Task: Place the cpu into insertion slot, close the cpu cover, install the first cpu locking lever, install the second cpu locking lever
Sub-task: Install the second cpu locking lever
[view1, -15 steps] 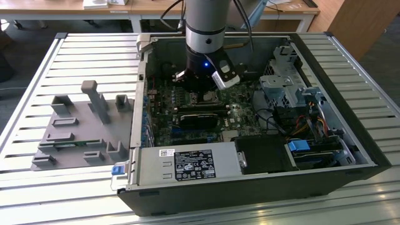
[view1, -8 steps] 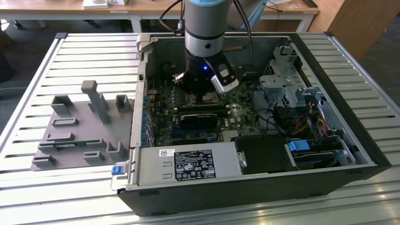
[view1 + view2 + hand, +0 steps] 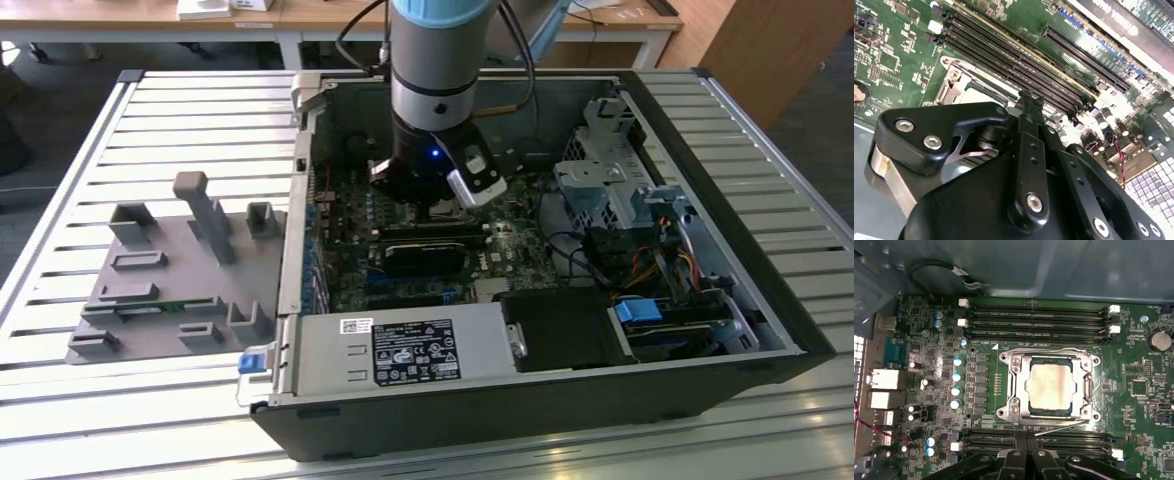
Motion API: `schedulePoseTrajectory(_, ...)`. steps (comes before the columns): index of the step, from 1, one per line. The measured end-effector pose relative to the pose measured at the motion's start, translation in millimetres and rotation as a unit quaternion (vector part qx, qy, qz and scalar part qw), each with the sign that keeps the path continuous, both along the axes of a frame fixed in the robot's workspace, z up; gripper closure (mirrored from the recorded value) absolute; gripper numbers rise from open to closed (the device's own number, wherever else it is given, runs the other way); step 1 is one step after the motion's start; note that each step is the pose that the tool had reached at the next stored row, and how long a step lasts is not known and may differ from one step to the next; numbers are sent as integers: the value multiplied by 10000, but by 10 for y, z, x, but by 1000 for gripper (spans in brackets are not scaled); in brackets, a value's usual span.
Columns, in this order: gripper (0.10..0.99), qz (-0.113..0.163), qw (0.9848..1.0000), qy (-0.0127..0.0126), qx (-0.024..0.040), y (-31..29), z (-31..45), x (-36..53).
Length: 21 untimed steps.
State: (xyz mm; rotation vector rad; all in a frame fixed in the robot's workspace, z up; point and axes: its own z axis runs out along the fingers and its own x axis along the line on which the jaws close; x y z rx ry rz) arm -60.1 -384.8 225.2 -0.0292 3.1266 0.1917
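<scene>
one arm: gripper (image 3: 1021,452) lowered inside the open computer case (image 3: 747,300), just beside the socket.
end effector: fingers (image 3: 1026,107) clenched together, grasping nothing.
cpu (image 3: 1050,386): seated flat in the insertion slot (image 3: 1051,412) on the green motherboard (image 3: 979,410).
cpu cover (image 3: 1016,385): folded down, framing the chip.
locking lever (image 3: 1059,427): thin wire along the socket edge nearest the fingertips; latched or not, cannot tell.
fixture tray (image 3: 174,280): grey, beside the case at the exterior view's left.

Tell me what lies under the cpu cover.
In the first wrist view the cpu shows through the window of the closed cpu cover. The insertion slot beneath is covered.
</scene>
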Motion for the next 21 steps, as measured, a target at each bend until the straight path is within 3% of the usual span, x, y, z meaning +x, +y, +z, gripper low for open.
schedulePoseTrajectory(11, 980, 0, 10000, 0, 48, -4, -154, -17)
schedulePoseTrajectory(15, 980, 0, 9999, 0, 137, -46, -163, -17)
schedulePoseTrajectory(21, 980, 0, 9995, 0, 329, -110, -163, -46)
